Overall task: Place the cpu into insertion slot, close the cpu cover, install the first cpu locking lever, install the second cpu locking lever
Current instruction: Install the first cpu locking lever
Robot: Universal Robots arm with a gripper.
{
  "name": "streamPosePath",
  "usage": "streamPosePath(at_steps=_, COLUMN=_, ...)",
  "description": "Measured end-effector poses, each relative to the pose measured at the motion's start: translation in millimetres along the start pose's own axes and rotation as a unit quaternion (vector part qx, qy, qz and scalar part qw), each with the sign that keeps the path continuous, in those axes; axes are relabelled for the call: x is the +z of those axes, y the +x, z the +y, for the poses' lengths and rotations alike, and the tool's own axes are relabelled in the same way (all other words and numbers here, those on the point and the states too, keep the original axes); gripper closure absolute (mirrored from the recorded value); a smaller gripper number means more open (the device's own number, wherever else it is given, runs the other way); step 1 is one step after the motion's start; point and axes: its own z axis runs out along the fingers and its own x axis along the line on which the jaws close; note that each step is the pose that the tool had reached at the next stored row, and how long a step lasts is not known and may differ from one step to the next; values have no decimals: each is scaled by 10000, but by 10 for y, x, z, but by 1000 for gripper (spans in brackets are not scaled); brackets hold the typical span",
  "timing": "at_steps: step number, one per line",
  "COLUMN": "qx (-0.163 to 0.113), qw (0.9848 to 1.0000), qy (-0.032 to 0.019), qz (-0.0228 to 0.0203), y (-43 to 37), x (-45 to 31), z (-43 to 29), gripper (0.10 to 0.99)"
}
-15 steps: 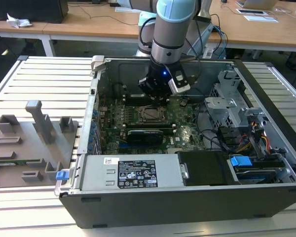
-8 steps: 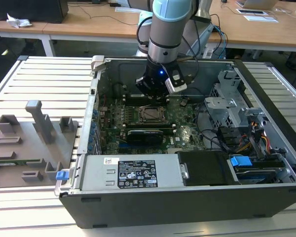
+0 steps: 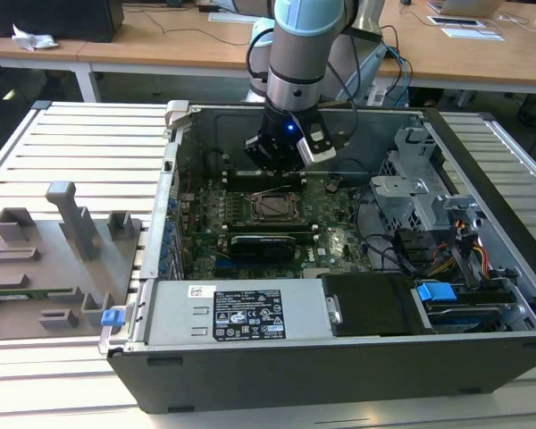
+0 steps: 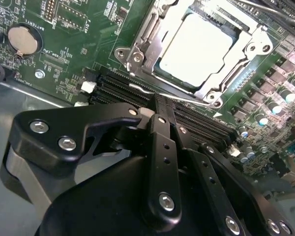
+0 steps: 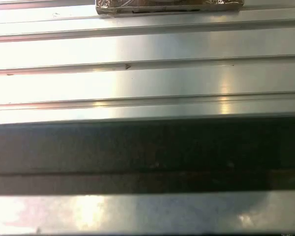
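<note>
Chip [image 4: 196, 49] seated in socket under cover frame [image 4: 137, 46] | jaws closed, empty, just beside socket over memory slots [image 4: 132, 88]

The cpu [image 4: 196, 49] lies in the insertion slot [image 4: 137, 34], under the cpu cover [image 4: 236, 73].

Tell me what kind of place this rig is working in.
Most likely a robotics lab or test workshop. An opened desktop computer case lies on a slatted aluminium table, grey fixture blocks stand beside it, and wooden desks with papers and cables run behind the arm.
</note>
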Motion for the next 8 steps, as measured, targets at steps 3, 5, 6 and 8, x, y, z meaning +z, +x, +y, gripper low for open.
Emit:
streamPosePath(at_steps=3, qx=1, qw=10000, qy=-1, qz=8, y=-47, x=3, z=-19, gripper=980)
streamPosePath(at_steps=5, qx=2, qw=10000, qy=0, qz=13, y=-54, x=12, z=-27, gripper=980)
streamPosePath(at_steps=6, qx=2, qw=10000, qy=1, qz=16, y=-57, x=19, z=-29, gripper=980)
streamPosePath(at_steps=8, qx=3, qw=10000, qy=1, qz=23, y=-64, x=45, z=-32, gripper=980)
